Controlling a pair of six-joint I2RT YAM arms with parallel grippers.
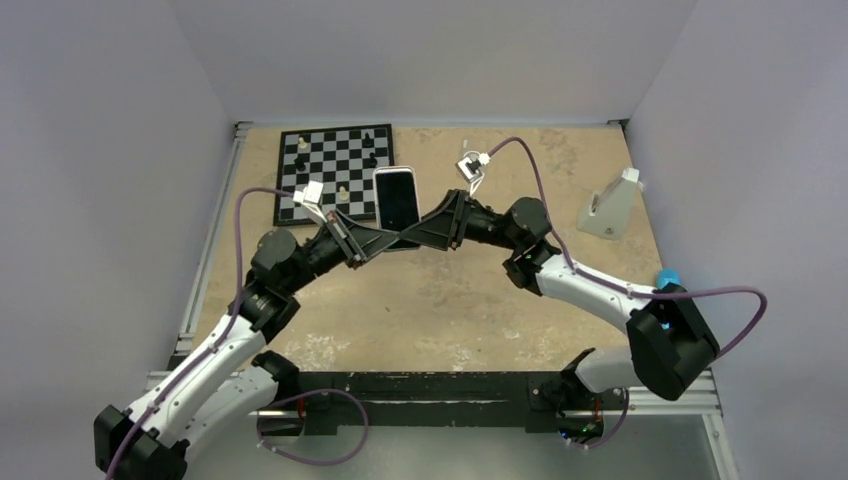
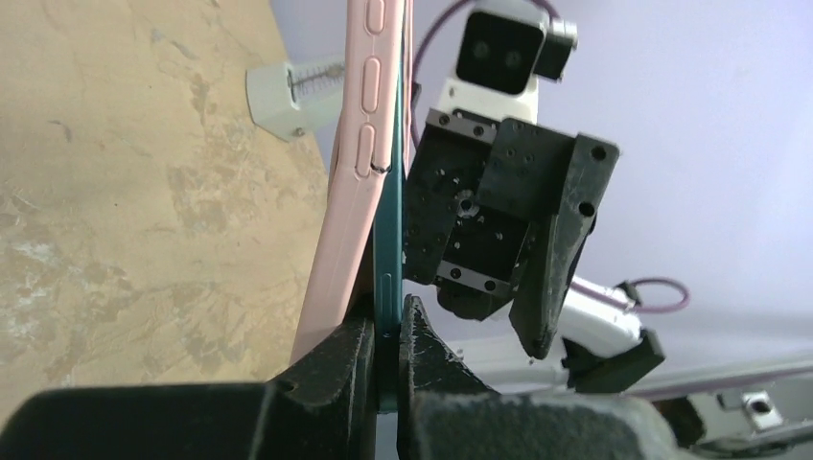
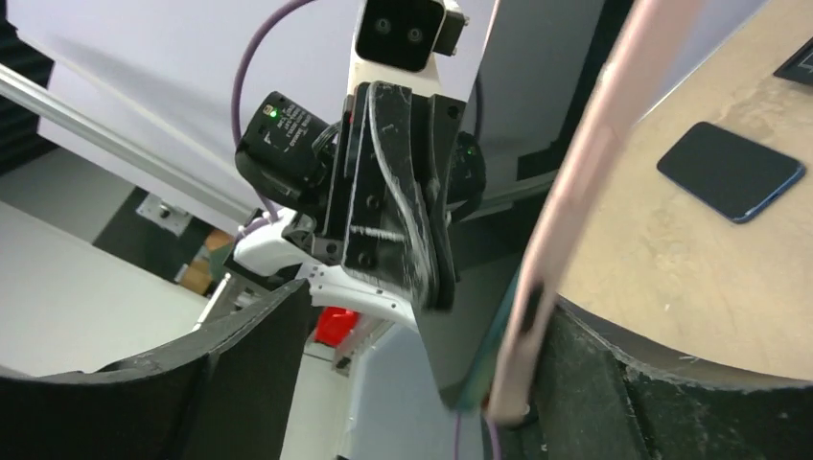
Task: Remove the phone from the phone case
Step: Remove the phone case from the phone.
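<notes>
The phone (image 1: 397,197) is held roughly level above the table with its black screen facing up. In the left wrist view, my left gripper (image 2: 388,331) is shut on the phone's teal side edge (image 2: 388,240). A pink shell with moulded button bumps, the phone case (image 2: 350,192), is splayed off that edge. My right gripper (image 3: 431,316) is open wide. The case's pink edge (image 3: 585,192) bends against the right gripper's right-hand finger (image 3: 633,393), with the teal phone edge (image 3: 499,335) beside it. In the top view, both grippers meet at the phone's near end: the left gripper (image 1: 383,240) and the right gripper (image 1: 418,234).
A chessboard (image 1: 335,170) with several pieces lies at the back left, just behind the phone. A grey stand (image 1: 610,210) is at the back right. A second, dark phone (image 3: 731,171) lies flat on the table. A blue object (image 1: 667,276) sits by the right arm.
</notes>
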